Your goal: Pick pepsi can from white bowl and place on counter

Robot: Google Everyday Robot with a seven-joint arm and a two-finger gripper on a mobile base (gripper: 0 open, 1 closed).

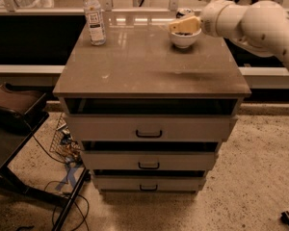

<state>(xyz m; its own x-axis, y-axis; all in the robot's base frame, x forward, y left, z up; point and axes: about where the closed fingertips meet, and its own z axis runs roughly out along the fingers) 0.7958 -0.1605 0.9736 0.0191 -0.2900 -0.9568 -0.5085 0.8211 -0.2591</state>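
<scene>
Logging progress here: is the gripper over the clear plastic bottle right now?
No, the gripper is over the white bowl, while the clear plastic bottle stands apart at the counter's other far corner.

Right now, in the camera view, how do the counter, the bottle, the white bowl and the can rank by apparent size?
1. counter
2. bottle
3. white bowl
4. can, probably: the claw, over the bowl, hides most of it, so bowl versus can is unsure.

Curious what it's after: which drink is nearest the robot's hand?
The pepsi can in the white bowl; the gripper is right at it. The clear bottle stands far across the counter.
</scene>
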